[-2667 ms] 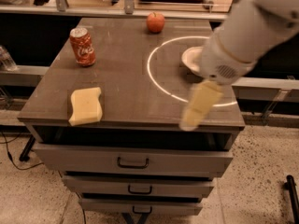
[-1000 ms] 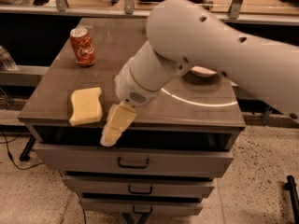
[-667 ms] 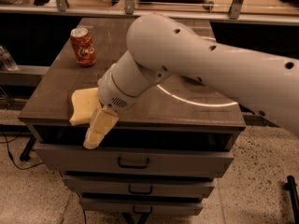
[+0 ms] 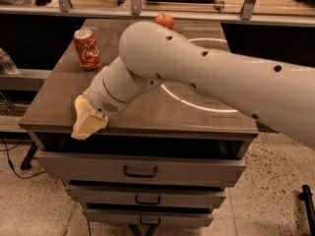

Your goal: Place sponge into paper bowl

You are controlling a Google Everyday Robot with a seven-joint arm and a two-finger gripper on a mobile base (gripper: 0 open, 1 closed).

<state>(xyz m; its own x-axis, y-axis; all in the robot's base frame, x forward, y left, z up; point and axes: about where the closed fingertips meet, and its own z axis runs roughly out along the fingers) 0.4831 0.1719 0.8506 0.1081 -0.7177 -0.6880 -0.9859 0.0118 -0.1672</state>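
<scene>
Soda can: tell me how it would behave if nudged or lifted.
The soda can stands upright and is taller than wide, so a push would probably tip it; once down, its round body would likely roll. Its smooth wall may be slippery. The gripper is at the front edge of the table, clear of the can.

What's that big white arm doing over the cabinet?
A one-armed robot is meant to put the sponge into a paper bowl. Its arm stretches across the cabinet top, and the gripper is down at the front edge, right at the pale yellow sponge, which it mostly hides. Whether it holds it cannot be seen. The bowl is hidden behind the arm. A soda can and an apple stand farther back.
</scene>
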